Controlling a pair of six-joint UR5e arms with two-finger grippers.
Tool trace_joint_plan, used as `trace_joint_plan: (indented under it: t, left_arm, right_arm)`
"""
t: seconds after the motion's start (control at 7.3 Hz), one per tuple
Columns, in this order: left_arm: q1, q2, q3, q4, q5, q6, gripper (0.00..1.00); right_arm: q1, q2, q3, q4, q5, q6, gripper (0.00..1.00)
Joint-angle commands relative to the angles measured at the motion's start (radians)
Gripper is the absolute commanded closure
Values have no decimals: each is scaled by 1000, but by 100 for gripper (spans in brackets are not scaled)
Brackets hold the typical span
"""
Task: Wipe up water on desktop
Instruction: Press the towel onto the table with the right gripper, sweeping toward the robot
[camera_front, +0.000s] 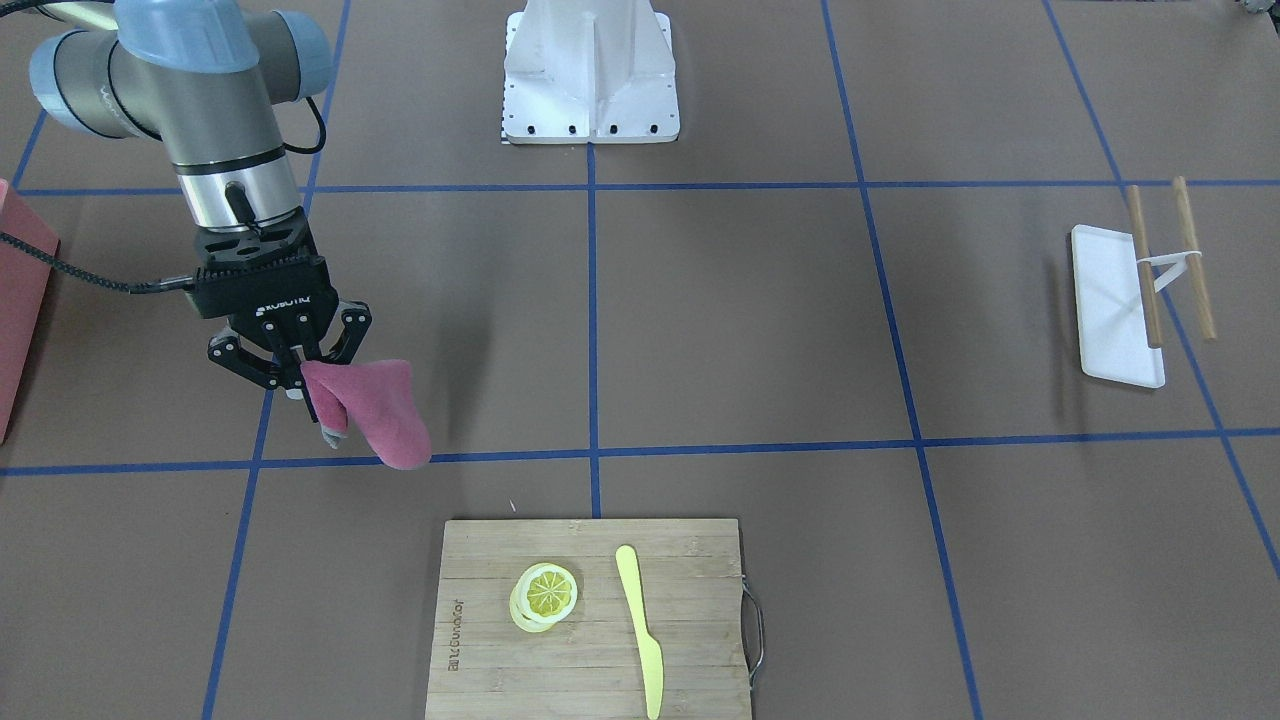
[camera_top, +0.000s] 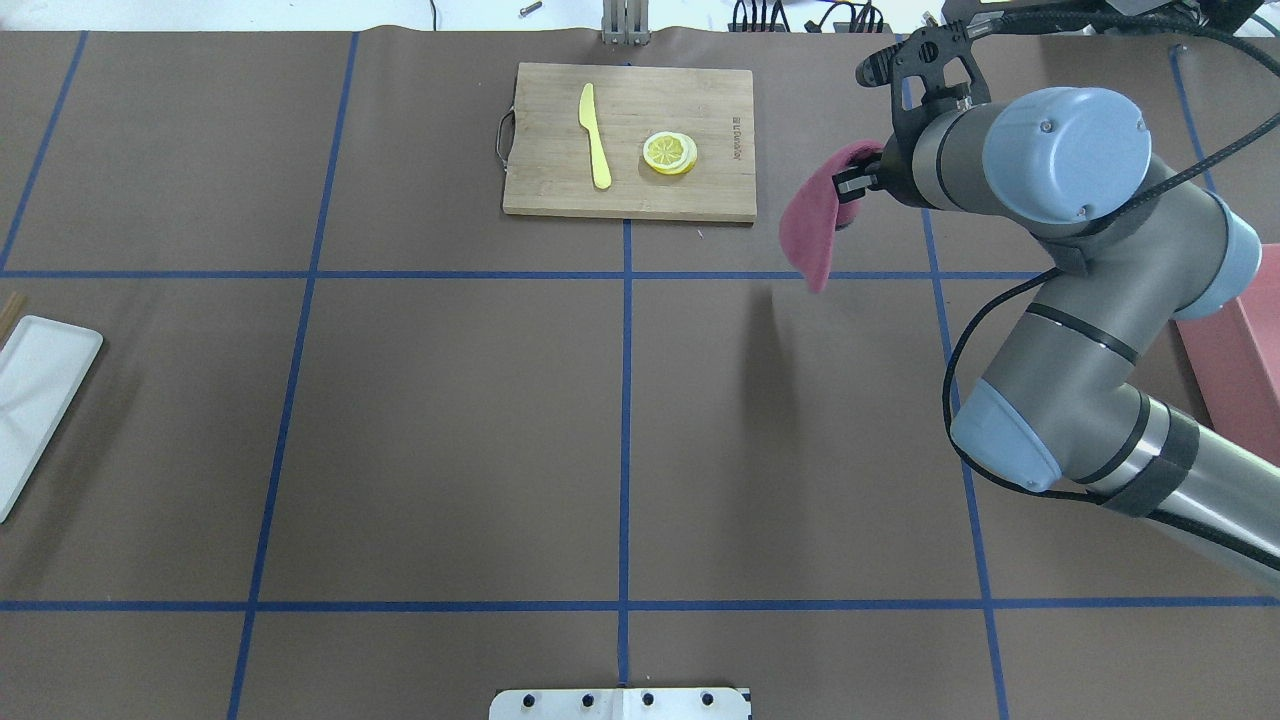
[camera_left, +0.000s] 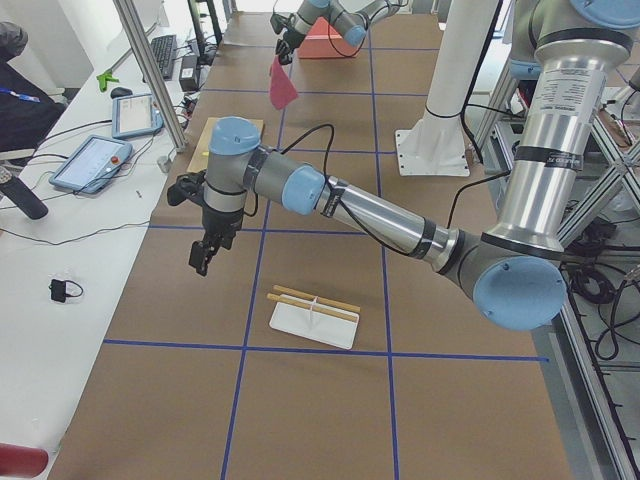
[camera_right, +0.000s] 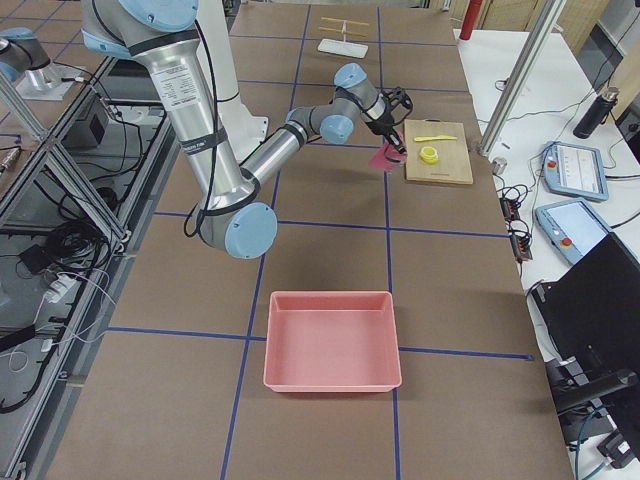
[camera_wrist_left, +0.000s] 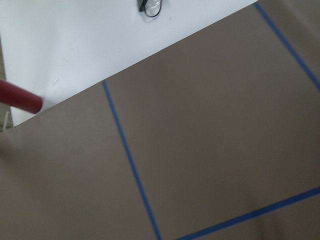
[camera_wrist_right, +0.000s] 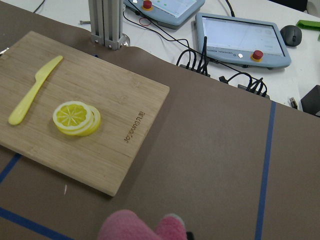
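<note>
Desktop (camera_top: 450, 430) matte brown, blue tape lines (camera_top: 626, 400), cutting board (camera_top: 540, 190)

Readable lettering
You can read "ROBOTIQ" in white on the black right gripper (camera_front: 292, 378); the engraved mark on the rectangular bamboo cutting board (camera_front: 695, 600) reads "Joyoung".

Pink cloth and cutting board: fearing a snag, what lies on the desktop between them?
Only bare desktop and a blue tape line separate the pink cloth from the cutting board, in the front-facing view.
</note>
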Motion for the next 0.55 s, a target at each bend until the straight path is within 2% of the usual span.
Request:
trace_joint_plan:
  t: [0.0, 0.14, 0.41]
  left_arm:
    - [-134, 1, 198, 62, -162, 246, 1]
    - [-135, 2, 206, 63, -156, 258, 1]
    - [-133, 16, 224, 57, -148, 258, 1]
  right_arm:
    - [-6, -33, 6, -137, 96, 131, 100]
    - [-35, -45, 47, -254, 106, 179, 100]
    - [-95, -106, 201, -543, 95, 231, 100]
